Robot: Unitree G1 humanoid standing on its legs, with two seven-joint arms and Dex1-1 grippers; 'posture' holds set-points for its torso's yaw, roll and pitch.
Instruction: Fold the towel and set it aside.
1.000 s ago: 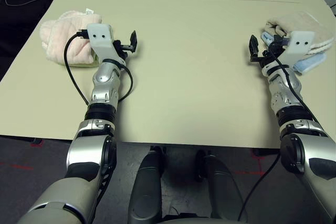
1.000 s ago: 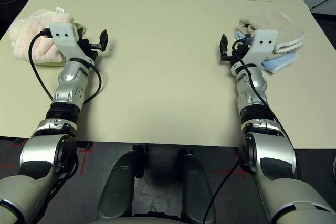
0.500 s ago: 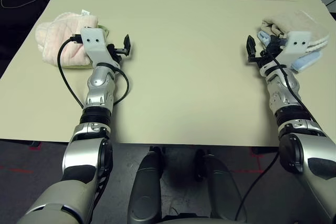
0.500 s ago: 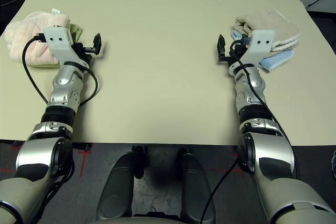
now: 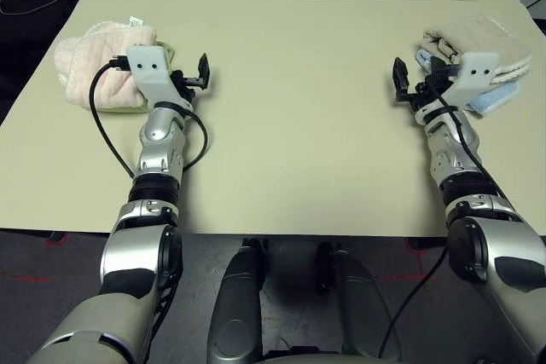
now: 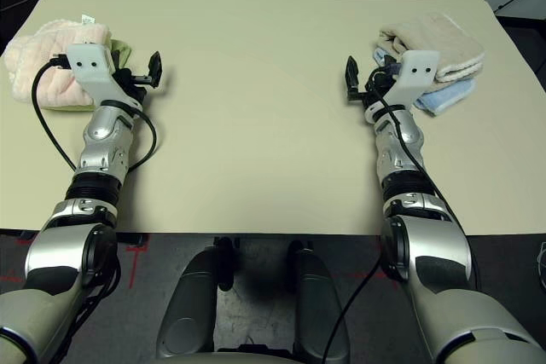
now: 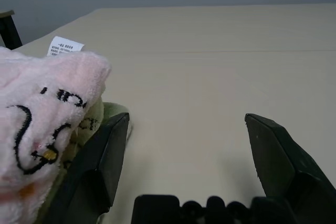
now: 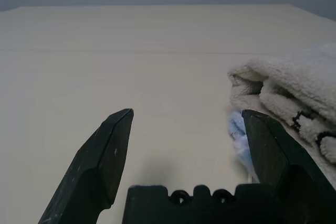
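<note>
Towel (image 5: 90, 61) sits folded at the far left of the table (image 5: 290, 125), on top of a green towel (image 6: 122, 50), close to the table's left edge. My left gripper (image 5: 194, 81) hovers just to its right, jaws wide apart, nothing in them. My right gripper (image 6: 363, 87) hangs likewise spread and empty, just left of the beige towel (image 6: 435, 44) stacked over a blue towel (image 6: 444, 98).

Handling judgement: pink terry, soft, light and limp; it should drape and sag when lifted, and won't slip on the pads. No fragility. I can't make out a free corner in the folds, so I would pinch the upper fold near the label (image 7: 64, 45), taking care not to catch the green one underneath.

Room: the whole middle of the table lies bare between my arms, good for spreading and folding. Left edge is the drop risk.
</note>
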